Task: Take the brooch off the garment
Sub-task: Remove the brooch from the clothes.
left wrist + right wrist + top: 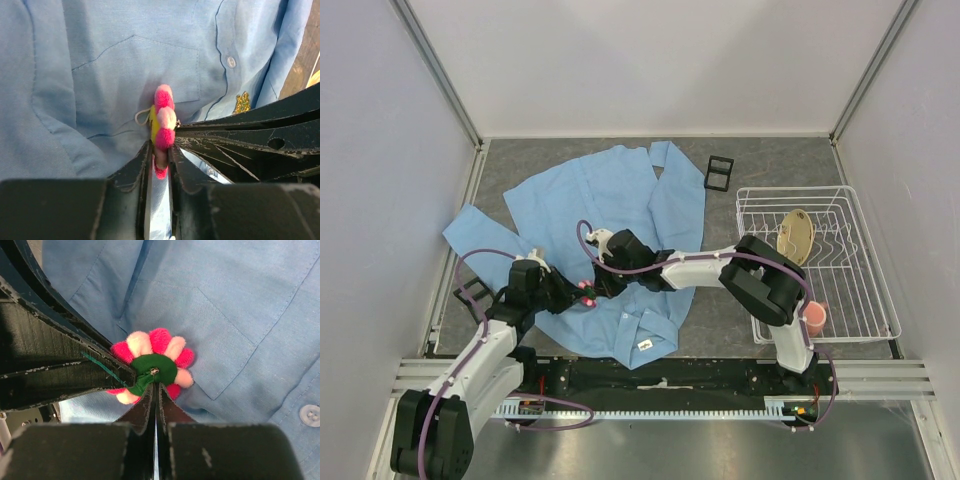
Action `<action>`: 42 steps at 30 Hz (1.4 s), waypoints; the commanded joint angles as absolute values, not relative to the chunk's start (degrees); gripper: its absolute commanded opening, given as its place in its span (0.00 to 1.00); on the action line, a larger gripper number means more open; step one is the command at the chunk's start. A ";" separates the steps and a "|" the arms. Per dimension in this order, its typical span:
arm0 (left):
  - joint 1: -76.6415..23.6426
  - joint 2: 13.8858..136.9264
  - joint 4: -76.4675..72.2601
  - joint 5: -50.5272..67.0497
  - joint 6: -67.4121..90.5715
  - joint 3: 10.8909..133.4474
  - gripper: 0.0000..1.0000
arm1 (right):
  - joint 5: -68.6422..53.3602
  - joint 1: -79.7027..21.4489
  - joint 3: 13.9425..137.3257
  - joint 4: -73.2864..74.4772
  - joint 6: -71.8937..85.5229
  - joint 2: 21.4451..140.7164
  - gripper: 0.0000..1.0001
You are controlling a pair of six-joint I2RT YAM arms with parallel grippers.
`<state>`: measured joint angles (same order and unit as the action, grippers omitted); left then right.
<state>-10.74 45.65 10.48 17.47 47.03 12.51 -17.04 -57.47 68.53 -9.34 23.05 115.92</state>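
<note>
The light blue garment (610,200) lies spread on the grey table, both arms meeting over its lower part. The brooch (588,293) is a small pink flower. In the left wrist view the brooch (164,117) stands edge-on, and my left gripper (160,155) is slightly open around its lower petals. The right wrist view shows the brooch's (155,365) green back and small metal clasp. My right gripper (156,386) is shut, tips against that green back just below the clasp; whether it pinches the pin does not show. The garment (240,315) lies behind.
A white wire dish rack (865,270) at the right holds a yellowish plate (796,235). A pink cup (813,317) stands at the rack's near corner. A black frame (718,172) lies beyond the shirt. A small gold emblem (242,102) sits on the shirt front.
</note>
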 commanded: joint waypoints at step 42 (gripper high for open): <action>-11.43 45.35 4.75 21.09 48.87 6.33 0.02 | -17.32 -56.08 63.90 -15.64 38.85 112.15 0.20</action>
<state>-11.11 44.07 4.01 19.94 48.40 7.11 -16.25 -56.12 64.25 -13.23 36.27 111.79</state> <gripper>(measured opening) 0.044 0.234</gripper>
